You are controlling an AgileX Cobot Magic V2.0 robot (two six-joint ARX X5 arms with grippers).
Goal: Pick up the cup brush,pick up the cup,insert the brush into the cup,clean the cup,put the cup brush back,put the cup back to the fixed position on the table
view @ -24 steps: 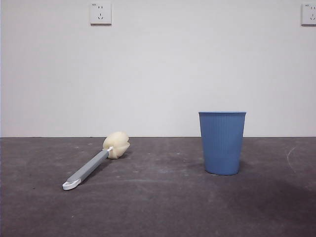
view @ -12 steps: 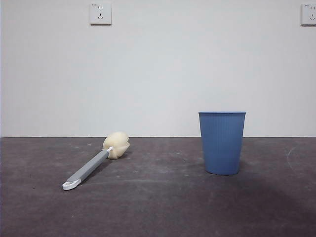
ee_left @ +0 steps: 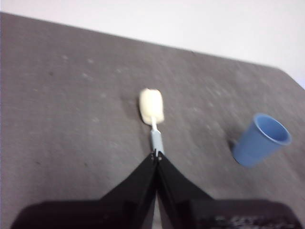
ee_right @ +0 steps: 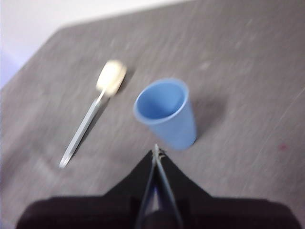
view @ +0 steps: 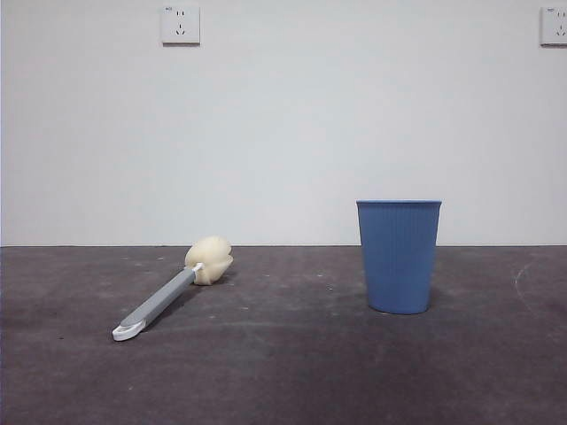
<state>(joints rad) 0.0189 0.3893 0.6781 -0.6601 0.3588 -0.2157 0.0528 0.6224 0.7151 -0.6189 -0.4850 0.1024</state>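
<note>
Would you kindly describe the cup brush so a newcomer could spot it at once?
On the dark grey table, look left of the upright blue cup. The cup brush lies flat there, the only thing with a long grey handle and cream sponge head.

Dark grey counter with a brush and a cup on it

The counter point(view: 283, 372) is a wide, matte, dark grey surface marked with faint pale scuffs and smudges, including a thin curved scratch near its edge at 3 o'clock. A brush point(view: 168, 290) lies flat on it toward 9 o'clock, its cream sponge head at the far end and its grey handle running toward 7 o'clock, ending in a whitish loop nearest the front. A blue ribbed cup point(view: 399, 257) stands upright, mouth open upward, toward 3 o'clock, well apart from the brush, casting a soft shadow on the counter beside its base.
</note>
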